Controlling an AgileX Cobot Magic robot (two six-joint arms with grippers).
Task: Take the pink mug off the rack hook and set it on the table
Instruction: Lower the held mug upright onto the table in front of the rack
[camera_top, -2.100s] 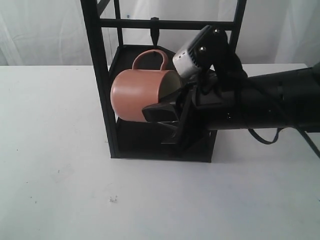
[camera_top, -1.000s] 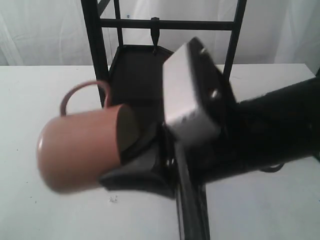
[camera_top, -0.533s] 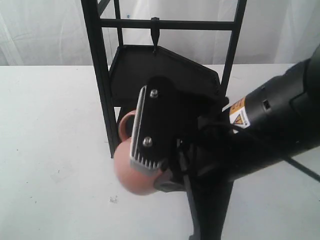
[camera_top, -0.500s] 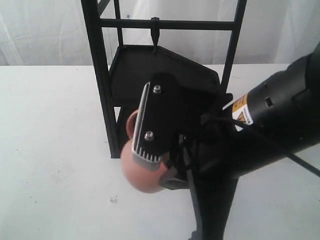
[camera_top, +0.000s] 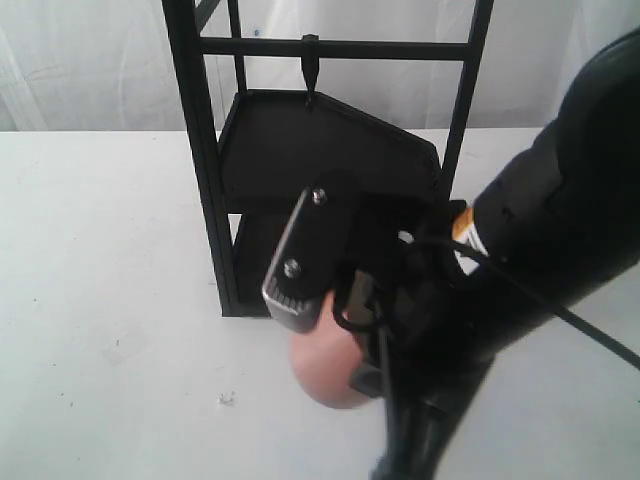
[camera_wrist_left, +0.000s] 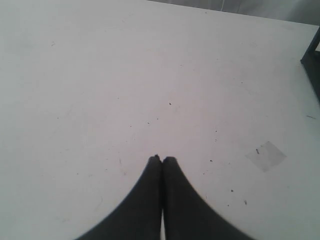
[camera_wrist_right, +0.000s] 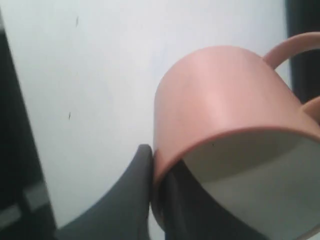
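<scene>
Mug (camera_top: 322, 368) and hook (camera_top: 310, 72) are well apart. The hook hangs bare from the crossbar (camera_top: 340, 46) of the rack (camera_top: 198, 160). The pink mug is held in front of the rack, well above the white surface (camera_top: 110, 250), and in the exterior view it is mostly hidden behind the right arm (camera_top: 560, 200). It does not touch the surface.

The right pincer (camera_wrist_right: 156, 161) is clamped on the mug's rim, with one dark finger (camera_wrist_right: 132, 200) against the outer wall and the other inside the mouth. The mug is somewhat tilted, mouth toward the wrist, and its handle (camera_wrist_right: 287, 47) sticks out beyond the body. Its cream inside holds nothing but that inner finger.

The left pincer (camera_wrist_left: 162, 160) is closed on nothing, tips touching, above a speckled patch of the surface.
</scene>
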